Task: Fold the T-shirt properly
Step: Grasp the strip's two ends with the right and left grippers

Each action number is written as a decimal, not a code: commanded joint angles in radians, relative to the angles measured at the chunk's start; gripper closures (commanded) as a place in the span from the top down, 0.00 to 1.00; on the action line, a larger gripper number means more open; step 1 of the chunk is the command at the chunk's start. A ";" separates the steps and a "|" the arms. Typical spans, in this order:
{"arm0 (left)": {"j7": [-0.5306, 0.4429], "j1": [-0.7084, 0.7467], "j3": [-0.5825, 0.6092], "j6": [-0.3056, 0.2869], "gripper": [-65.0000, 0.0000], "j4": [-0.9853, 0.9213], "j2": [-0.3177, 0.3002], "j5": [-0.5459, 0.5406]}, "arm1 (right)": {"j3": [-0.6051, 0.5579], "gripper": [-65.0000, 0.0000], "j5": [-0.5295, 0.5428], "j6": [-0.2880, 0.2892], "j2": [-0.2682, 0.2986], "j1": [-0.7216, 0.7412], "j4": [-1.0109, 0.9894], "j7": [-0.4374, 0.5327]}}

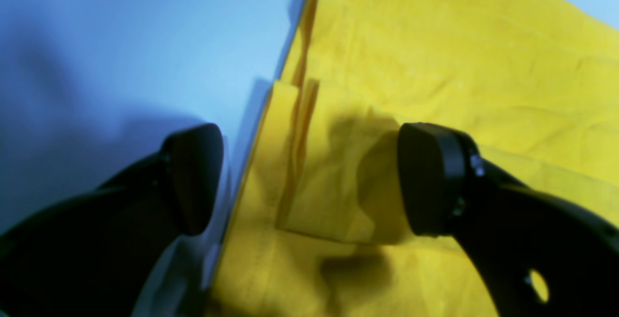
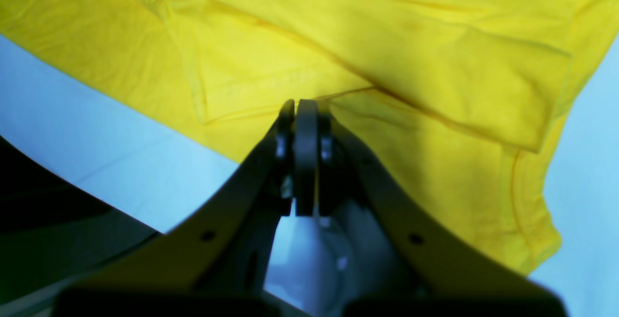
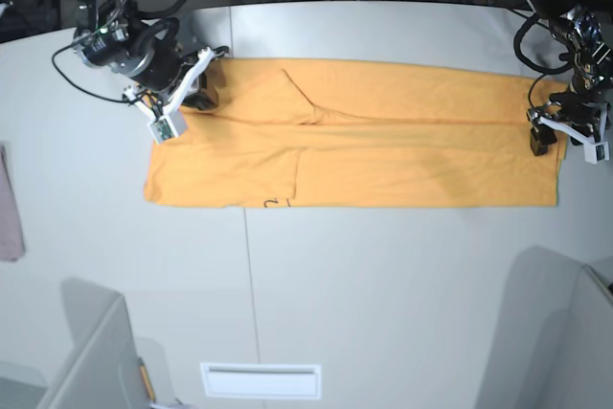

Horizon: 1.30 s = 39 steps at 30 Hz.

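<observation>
Across pale grey table [image 3: 383, 284] lies T-shirt [image 3: 383, 155] as a long band stretched between both arms, left gripper [image 1: 309, 181] spread wide over one short end, right gripper [image 2: 301, 113] pinched shut at the other

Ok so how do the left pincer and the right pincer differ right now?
The left pincer stands wide open with nothing between its fingers, straddling the T-shirt's edge; the right pincer is fully shut. From the base view, the left one is at the shirt's right end and the right one at its left end. Whether the right grips any cloth is unclear. Both have dark fingers and hang low over the shirt.
</observation>
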 commanded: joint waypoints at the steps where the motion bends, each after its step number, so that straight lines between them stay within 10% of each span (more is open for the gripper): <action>1: 0.004 -0.005 -0.001 -0.003 0.82 0.009 -0.019 -0.005 | 0.006 0.00 0.012 0.004 0.005 0.008 0.015 0.021; 9: 0.007 -0.002 -0.001 -0.003 0.78 0.008 -0.019 -0.005 | 0.006 0.00 0.012 0.004 0.005 0.010 0.015 0.021; 19: 0.007 -0.007 -0.001 -0.003 0.00 -0.058 -0.024 -0.005 | 0.007 0.00 0.012 0.004 0.005 0.005 0.015 0.021; 39: 0.007 0.122 -0.011 0.002 0.00 0.291 -0.001 0.002 | 0.187 0.00 0.272 0.004 0.011 0.023 0.013 -0.055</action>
